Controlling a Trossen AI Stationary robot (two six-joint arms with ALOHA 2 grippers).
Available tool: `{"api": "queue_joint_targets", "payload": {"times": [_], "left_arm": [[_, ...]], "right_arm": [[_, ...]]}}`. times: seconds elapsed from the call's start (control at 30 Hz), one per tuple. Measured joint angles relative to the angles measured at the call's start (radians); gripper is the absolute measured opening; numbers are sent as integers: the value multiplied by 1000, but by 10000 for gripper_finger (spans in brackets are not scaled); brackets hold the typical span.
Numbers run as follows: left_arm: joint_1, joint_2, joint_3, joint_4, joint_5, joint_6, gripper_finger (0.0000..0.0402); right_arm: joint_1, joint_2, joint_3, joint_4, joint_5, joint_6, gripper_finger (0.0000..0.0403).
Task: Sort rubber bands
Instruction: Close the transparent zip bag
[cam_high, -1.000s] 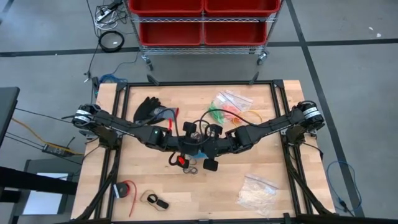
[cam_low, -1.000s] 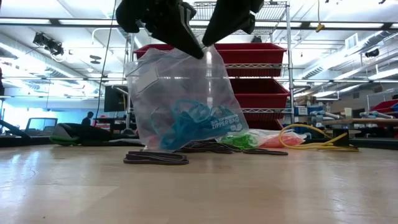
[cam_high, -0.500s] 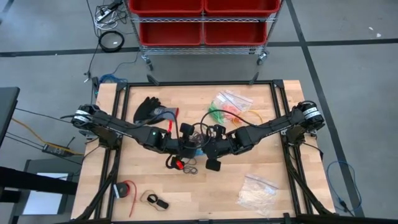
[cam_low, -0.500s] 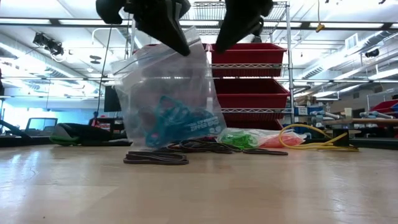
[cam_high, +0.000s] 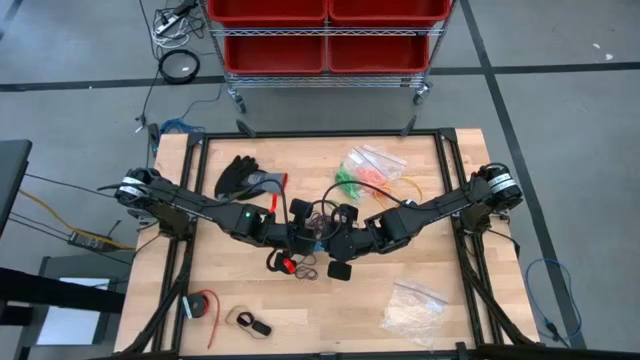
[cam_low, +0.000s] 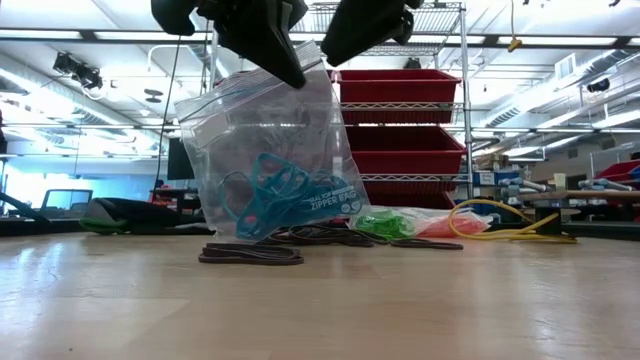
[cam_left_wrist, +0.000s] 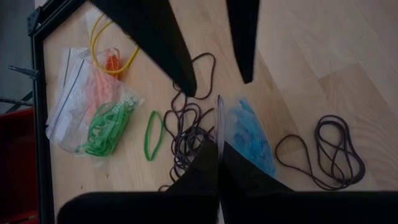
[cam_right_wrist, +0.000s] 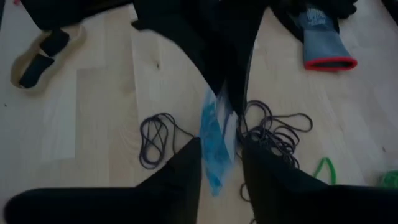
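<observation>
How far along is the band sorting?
Done: blue bands are in the zipper bag; green and orange sit bagged. In hand: left gripper pinches the zipper bag's top, right gripper open beside it. Left: black bands and one green band loose on the table.

1. A clear zipper bag (cam_low: 262, 150) hangs above the table (cam_low: 320, 300), pinched at its top edge by the left gripper (cam_low: 283, 62).
2. Blue bands (cam_low: 275, 192) sit inside it.
3. The right gripper (cam_low: 345, 40) hovers just right of the bag's top, apart from it.
4. Black bands (cam_low: 250, 254) lie on the table below.
5. Farther right lie green bands (cam_low: 382, 225) and a yellow band (cam_low: 505, 225).
</observation>
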Motion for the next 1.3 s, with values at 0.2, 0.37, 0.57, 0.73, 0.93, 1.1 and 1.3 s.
{"api": "queue_joint_targets", "payload": {"times": [0.2, 0.37, 0.57, 0.73, 0.93, 1.1, 1.3], "left_arm": [[0, 0, 0, 9, 2, -1, 2], [1, 0, 1, 5, 26, -4, 2], [2, 0, 0, -1, 36, -3, 3], [2, -2, 0, -1, 37, -4, 3], [2, -2, 0, 0, 37, -25, 4], [2, -2, 0, -4, 26, -26, 12], [2, -2, 1, -43, 13, -23, 10]], "right_arm": [[0, 29, -5, 45, -7, -20, 152], [-3, 46, -10, 68, 25, -26, 137], [-7, 50, -10, 68, 35, -36, 42], [-7, 50, -10, 75, 48, -51, 8], [-7, 50, -10, 75, 49, -50, 1], [-8, 51, -10, 75, 48, -47, 0], [-11, 55, -10, 74, 47, -43, 0]]}}
